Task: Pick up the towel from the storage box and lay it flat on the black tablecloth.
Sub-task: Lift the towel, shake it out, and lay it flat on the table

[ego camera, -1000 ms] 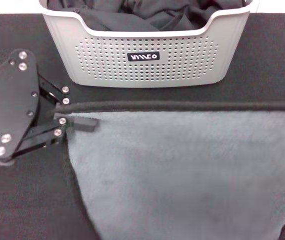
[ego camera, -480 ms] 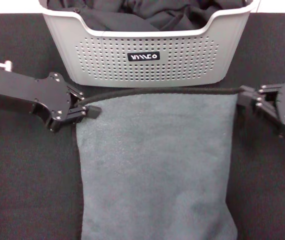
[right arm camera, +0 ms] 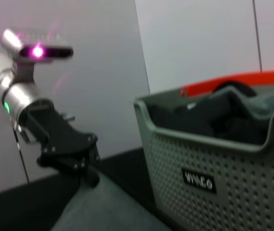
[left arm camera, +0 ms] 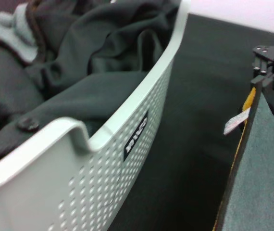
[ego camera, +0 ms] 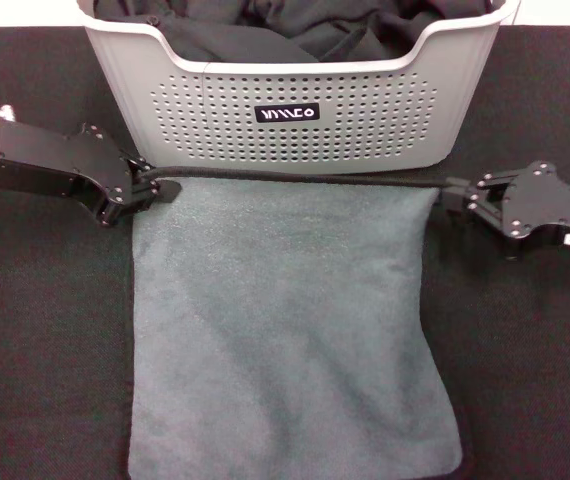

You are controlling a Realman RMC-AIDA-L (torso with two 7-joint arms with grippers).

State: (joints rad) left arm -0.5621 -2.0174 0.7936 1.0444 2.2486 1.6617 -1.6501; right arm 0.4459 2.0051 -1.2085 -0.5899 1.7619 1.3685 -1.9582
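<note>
The grey-teal towel [ego camera: 285, 330] slopes down over the black tablecloth [ego camera: 45, 350] at 6 o'clock of the storage box [ego camera: 295, 110], its dark hem stretched taut just before the basket's perforated front. The left gripper [ego camera: 160, 188] is clenched on the hem's corner at 9 o'clock; the right gripper [ego camera: 452, 193] pinches the opposite corner at 3 o'clock. Black garments [ego camera: 295, 25] fill the basket.

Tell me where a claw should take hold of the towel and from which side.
Grip the muted grey-teal terry towel at the two corners of its dark-hemmed edge nearest the light grey perforated plastic basket, coming in from each outer side. That hem is stretched taut between the left claw and right claw, both shut on its corners, and the cloth slopes down from it over the black tablecloth.
</note>
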